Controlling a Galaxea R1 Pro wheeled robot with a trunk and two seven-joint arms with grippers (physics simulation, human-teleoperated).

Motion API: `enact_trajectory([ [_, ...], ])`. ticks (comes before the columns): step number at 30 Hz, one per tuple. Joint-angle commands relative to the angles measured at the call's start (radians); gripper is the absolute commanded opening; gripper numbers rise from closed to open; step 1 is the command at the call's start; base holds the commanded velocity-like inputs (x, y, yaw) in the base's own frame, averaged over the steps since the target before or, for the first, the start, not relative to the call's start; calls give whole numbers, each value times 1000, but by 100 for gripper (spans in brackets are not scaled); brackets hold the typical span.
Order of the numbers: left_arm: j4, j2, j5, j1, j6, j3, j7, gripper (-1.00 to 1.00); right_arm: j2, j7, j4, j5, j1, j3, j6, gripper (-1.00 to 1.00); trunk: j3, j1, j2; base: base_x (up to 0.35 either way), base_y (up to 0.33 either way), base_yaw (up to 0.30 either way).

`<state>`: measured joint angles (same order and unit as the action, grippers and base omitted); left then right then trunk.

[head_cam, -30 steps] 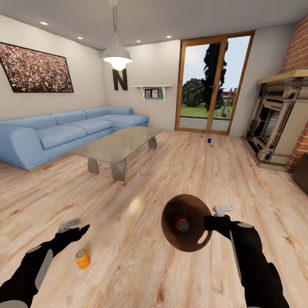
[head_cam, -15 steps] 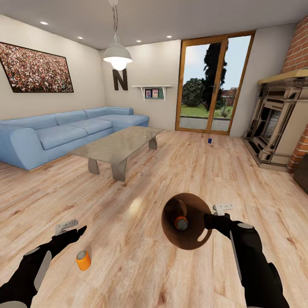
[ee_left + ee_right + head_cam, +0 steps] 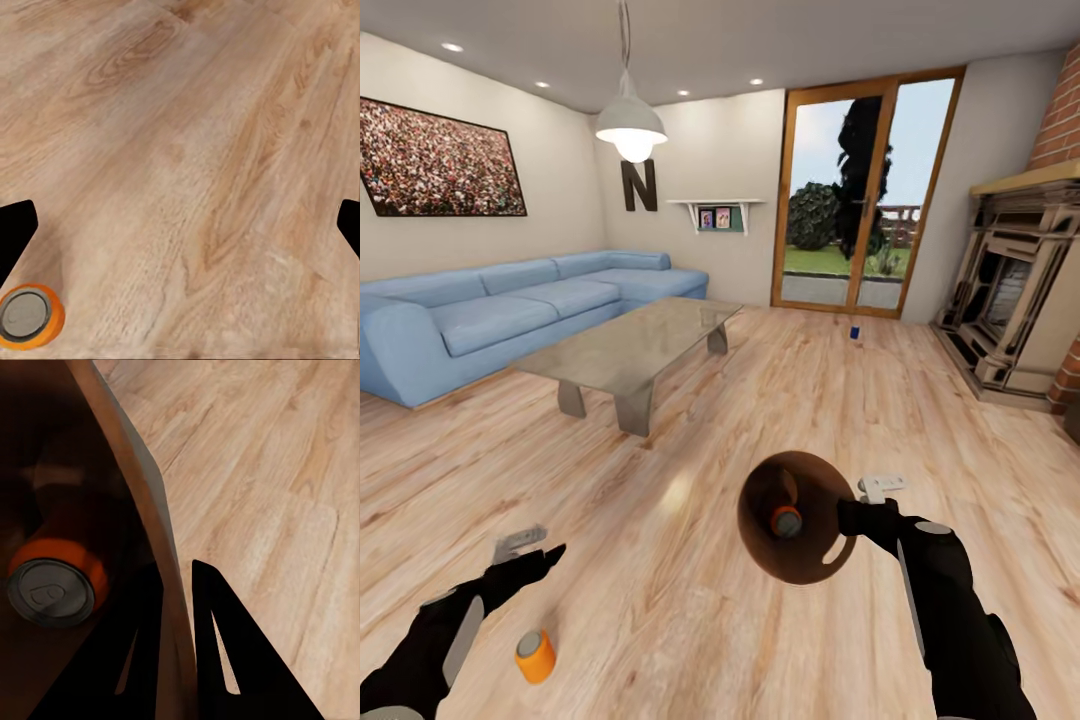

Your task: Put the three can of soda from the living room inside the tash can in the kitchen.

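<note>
An orange soda can [image 3: 535, 655] stands upright on the wood floor near my left side, also seen from above in the left wrist view [image 3: 28, 316]. My left gripper [image 3: 525, 555] hangs open above the floor, just beyond that can; its fingertips [image 3: 15, 232] stand far apart with nothing between them. My right gripper [image 3: 852, 517] is shut on the rim of the trash can [image 3: 797, 517], which is tipped with its brown inside towards me. A second orange can [image 3: 787, 521] lies inside it [image 3: 56, 581]. A dark blue can [image 3: 853, 331] stands far off by the glass doors.
A low grey-brown table [image 3: 630, 345] stands ahead on the left, with the blue sofa [image 3: 510, 310] behind it. The beige fireplace [image 3: 1010, 300] and red brick fill the right wall. Open plank floor [image 3: 780, 400] runs from me to the glass doors [image 3: 860, 200].
The whole view has shifted as the camera moved forward, so the floor can now sits lower and closer. My left gripper has dropped slightly. The bin stays held the same way.
</note>
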<state>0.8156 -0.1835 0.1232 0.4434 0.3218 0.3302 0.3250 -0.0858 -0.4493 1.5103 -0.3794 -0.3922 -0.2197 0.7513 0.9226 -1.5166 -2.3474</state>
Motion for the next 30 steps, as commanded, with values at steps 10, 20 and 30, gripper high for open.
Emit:
enact_trajectory([
  [10,-76,-30,-58,16,278,-16,-81,100,0,-6,1,18,0,0,3,-100,0,0,0,309,58,0],
  [20,-57,-126,-48,64,559,-12,-194,100,0,-6,-17,17,0,2,3,-100,0,0,0,59,8,0],
  [30,3,-139,-48,84,690,-7,-195,100,0,-2,-21,17,0,8,3,-100,0,0,0,1,0,0],
])
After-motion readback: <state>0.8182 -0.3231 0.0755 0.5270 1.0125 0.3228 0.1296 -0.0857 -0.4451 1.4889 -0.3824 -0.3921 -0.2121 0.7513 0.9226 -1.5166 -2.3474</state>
